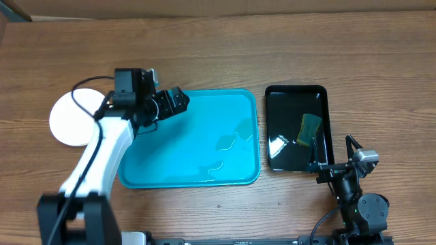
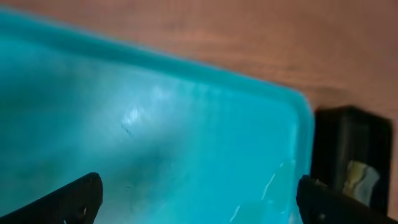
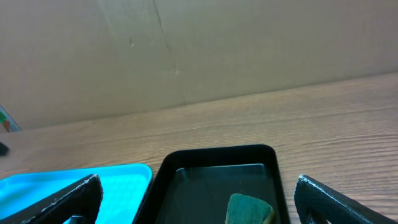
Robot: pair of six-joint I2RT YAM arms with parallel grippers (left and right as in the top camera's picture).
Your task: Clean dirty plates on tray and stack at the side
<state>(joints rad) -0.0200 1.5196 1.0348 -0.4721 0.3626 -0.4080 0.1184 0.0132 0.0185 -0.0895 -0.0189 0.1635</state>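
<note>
Two grippers hang open and empty: left gripper (image 1: 178,101) over the cyan tray (image 1: 197,150), right gripper (image 1: 318,159) beside the black tray (image 1: 283,112); white plate (image 1: 65,122) lies aside.

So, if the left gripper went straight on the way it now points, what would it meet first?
Probably the bare floor of the large light-blue plastic tray; the open left gripper angles down at it, though depth is unclear.

tray (image 1: 184,146): cyan | plate (image 1: 68,121): white | small tray (image 1: 295,95): glossy black | sponge (image 1: 310,128): green-yellow
</note>
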